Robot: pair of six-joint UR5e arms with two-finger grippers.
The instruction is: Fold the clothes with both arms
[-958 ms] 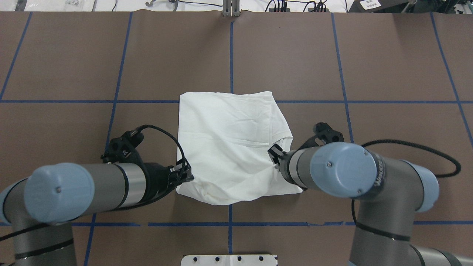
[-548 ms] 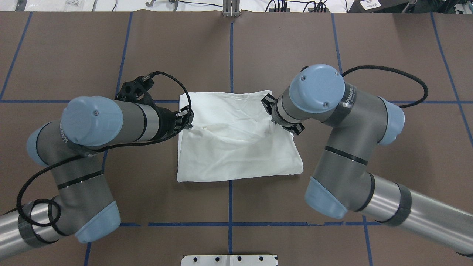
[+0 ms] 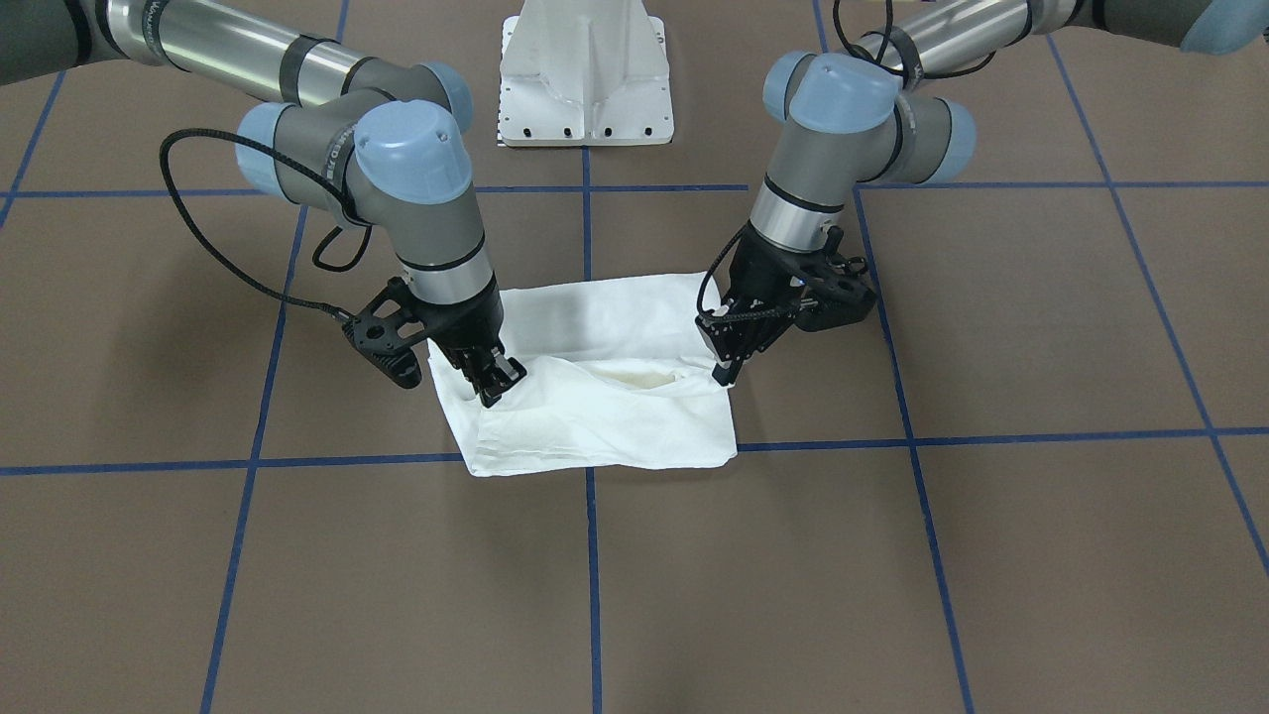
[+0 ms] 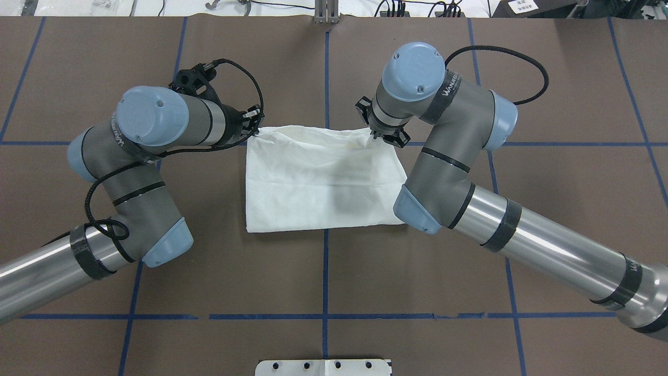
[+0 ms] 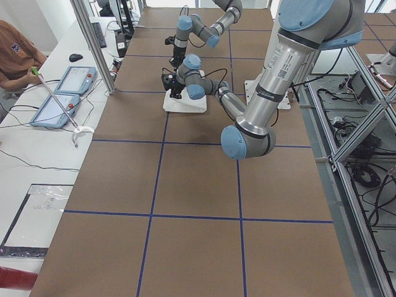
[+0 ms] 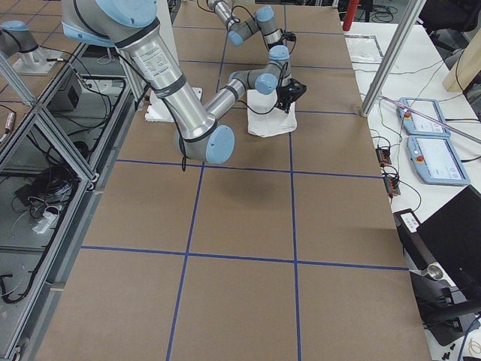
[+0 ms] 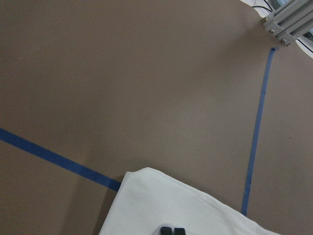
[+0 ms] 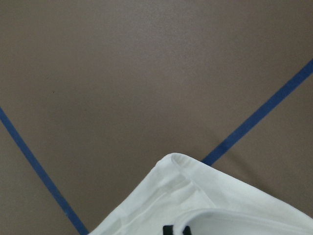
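The left arm (image 4: 130, 198) and right arm (image 4: 449, 177) stretch forward, elbows bent and wrists turned down, with the left gripper (image 3: 729, 373) and right gripper (image 3: 493, 390) each closed, apparently pinching a far corner of the shirt (image 3: 615, 421).

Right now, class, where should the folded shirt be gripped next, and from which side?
Likely the near corners of the shirt, from the robot's side: that edge lies straight, flat and free; left gripper and right gripper pinch the far corners.
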